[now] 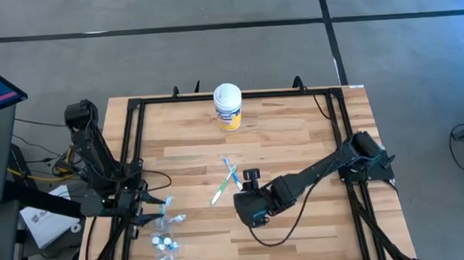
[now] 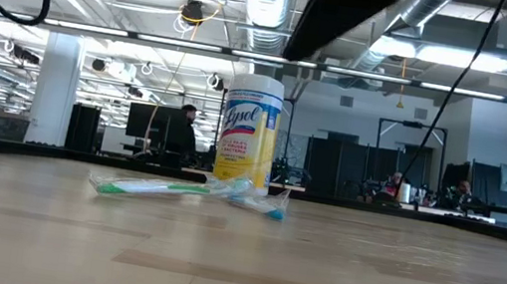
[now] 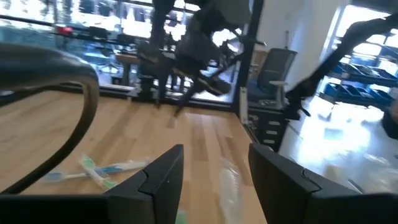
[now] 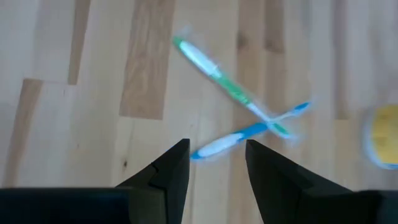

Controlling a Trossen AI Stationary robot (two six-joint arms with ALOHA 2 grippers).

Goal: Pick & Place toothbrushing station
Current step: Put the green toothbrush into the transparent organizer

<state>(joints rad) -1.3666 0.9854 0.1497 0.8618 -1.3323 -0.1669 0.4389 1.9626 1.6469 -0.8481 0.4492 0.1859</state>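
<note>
Right gripper hangs over the mid-front of the table, fingers spread and holding nothing, pointed down at two crossed toothbrushes: a green toothbrush and a blue toothbrush touching where they cross. In the high view this pair lies just beyond and to the left of the right gripper, well in front of the wipes canister at the far edge. Left gripper sits at the table's front-left, jaws apart and seemingly empty, beside a loose heap of more toothbrushes; a clear brush shows blurred between its fingers in the left wrist view, contact not determinable. Judgement: the step in hand is a pick by the right arm from the crossed pair. The blue brush's near end already lies just ahead of the open fingers, so it seems the natural target. Advise gripping on the handle away from the crossing point, fingers square across the shaft, so the green brush is not dragged along. Descend until the tips nearly meet the wood; the brush is slim and low. Risk: closing at the crossing catches both or flicks one aside.
</note>
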